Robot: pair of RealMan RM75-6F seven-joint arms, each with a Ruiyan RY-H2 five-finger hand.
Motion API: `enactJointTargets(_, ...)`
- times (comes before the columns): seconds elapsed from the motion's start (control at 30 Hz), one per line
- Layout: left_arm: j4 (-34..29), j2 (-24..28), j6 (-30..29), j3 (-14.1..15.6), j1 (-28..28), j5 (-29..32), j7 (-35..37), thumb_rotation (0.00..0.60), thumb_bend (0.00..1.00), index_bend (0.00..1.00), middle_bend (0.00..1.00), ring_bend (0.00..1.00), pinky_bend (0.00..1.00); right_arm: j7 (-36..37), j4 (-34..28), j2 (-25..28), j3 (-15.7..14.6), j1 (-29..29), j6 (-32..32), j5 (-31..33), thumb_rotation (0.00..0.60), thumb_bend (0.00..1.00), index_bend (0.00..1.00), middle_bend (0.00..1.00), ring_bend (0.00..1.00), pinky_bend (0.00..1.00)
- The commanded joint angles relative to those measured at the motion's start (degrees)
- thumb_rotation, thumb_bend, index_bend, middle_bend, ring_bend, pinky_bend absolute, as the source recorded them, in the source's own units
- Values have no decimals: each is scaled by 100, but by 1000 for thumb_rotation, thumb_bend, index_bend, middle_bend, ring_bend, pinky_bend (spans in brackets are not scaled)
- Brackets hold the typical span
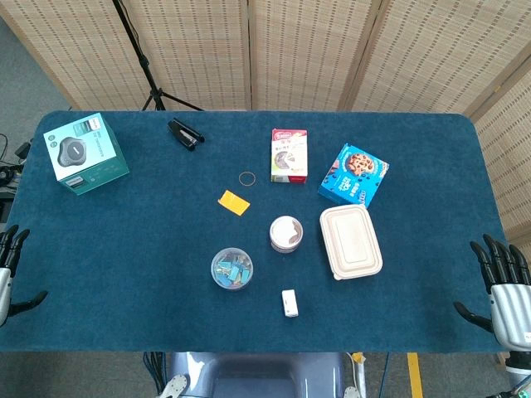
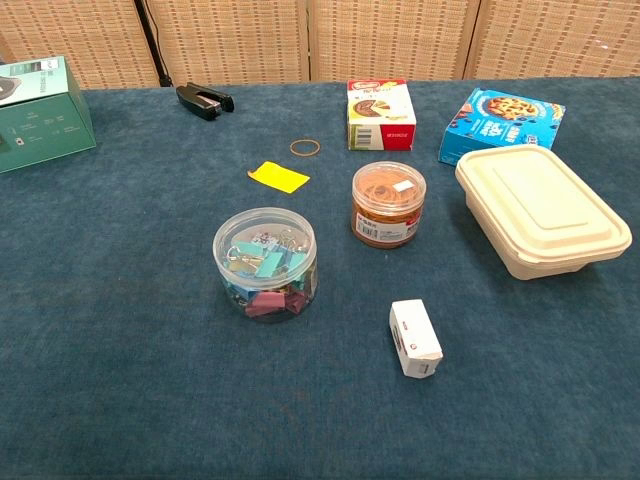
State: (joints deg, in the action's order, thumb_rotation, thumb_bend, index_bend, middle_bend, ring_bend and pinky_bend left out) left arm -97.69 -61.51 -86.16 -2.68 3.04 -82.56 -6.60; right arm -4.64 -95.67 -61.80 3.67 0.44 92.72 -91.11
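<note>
My left hand (image 1: 8,274) hangs at the table's left edge, fingers spread, holding nothing. At the right edge my right hand (image 1: 502,286) is also open and empty. Neither hand shows in the chest view. Nearest the right hand lies a beige lidded food container (image 1: 350,240) (image 2: 540,208). A clear tub of binder clips (image 1: 231,269) (image 2: 265,264) and a jar of rubber bands (image 1: 285,233) (image 2: 387,204) stand mid-table. A small white box (image 1: 289,302) (image 2: 415,338) lies near the front edge.
A teal box (image 1: 85,153) sits at the far left, a black stapler (image 1: 184,133) at the back. A loose rubber band (image 1: 247,177), a yellow note (image 1: 234,202), a small red-and-white box (image 1: 289,155) and a blue cookie box (image 1: 353,174) lie behind the jars.
</note>
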Motion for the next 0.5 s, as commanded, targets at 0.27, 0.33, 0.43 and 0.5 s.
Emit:
enactJointTargets(0.27,31,-19,37,-12,13,31,12,600,0,0,0,0,0,-73,2,-63,29,-10,17,44,600,0,0,0,0,0)
enactJointTargets(0.33,32,-21,38,-14,16,26,21,600,0,0,0,0,0,-41,-13,-49,34,-12,28,38,600,0,0,0,0,0)
enactJointTargets(0.43,54,-20,83,-30,43,44,46,600,0,0,0,0,0,12,-29,-31,39,-18,43,34,600,0,0,0,0,0)
enactJointTargets(0.5,87,-25,140,-40,71,69,77,600,0,0,0,0,0,31,-35,-23,45,-20,42,47,600,0,0,0,0,0)
